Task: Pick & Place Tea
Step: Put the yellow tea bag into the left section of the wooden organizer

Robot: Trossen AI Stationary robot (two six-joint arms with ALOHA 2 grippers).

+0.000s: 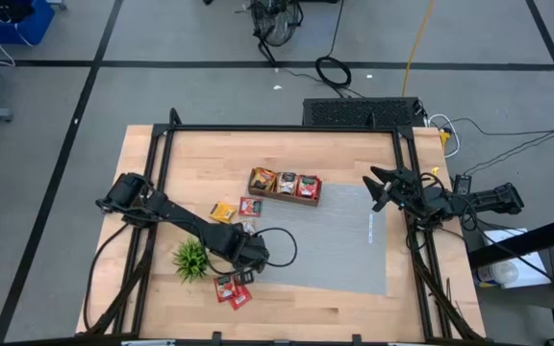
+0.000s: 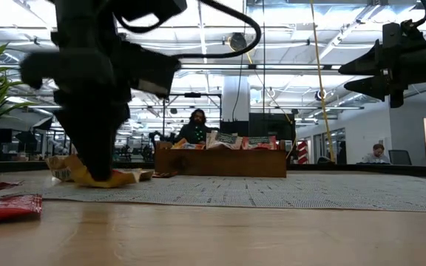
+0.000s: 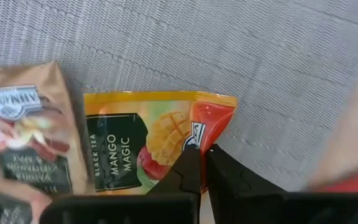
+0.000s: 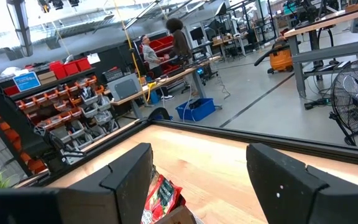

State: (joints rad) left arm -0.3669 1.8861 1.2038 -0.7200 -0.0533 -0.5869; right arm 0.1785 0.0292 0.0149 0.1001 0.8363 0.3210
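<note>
An orange-yellow tea packet (image 3: 142, 134) lies on the grey mat (image 3: 241, 56), with a grey-brown tea packet (image 3: 27, 140) beside it. My left gripper (image 3: 202, 151) stands over it, pointing down and shut on its edge. In the high view the gripper (image 1: 250, 255) hides that packet. More tea lies loose: a yellow packet (image 1: 223, 211), a red one (image 1: 249, 206) and two red ones (image 1: 231, 289) near the front. My right gripper (image 1: 383, 187) hangs open, raised at the table's right side. My left gripper pinches the orange-yellow packet's orange-red end (image 3: 207, 121) between its two fingers, at that end's edge. The fingers (image 3: 188, 165) come from above, pointing down. The packet (image 2: 106, 177) rests on the mat below them.
A wooden tray (image 1: 284, 195) holding several tea packets stands at the far middle of the table. A small green plant (image 1: 190, 258) stands close to the left arm on its near side. The mat (image 1: 339, 245) covers the table's middle and right. People show in the room beyond.
</note>
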